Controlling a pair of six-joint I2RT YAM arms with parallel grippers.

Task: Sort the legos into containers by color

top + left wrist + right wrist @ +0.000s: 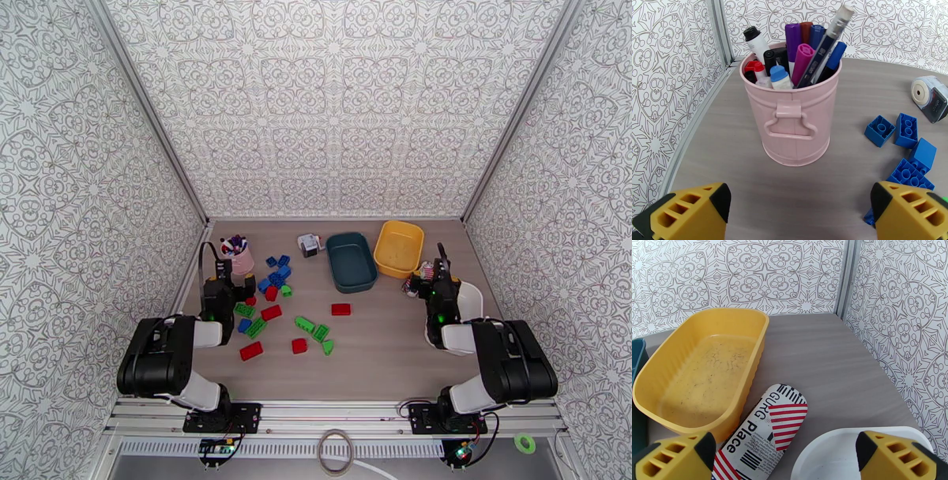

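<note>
Tabletop [379,359]: left hand [800,201] splayed facing cup [796,122], right hand [786,449] splayed.

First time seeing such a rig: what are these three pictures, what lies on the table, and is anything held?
Two robot arms are bolted at the table's near edge. The overhead picture looks down from behind them. The other two come from cameras on the wrists; the yellow prongs are each arm's fingers. The left gripper faces a pink cup of pens; red, green and blue legos lie loose nearby. The right gripper faces a yellow tub, a striped packet and a white tub. A teal tub and a grey gadget stand at the back. Both grippers are open, holding nothing.
</note>
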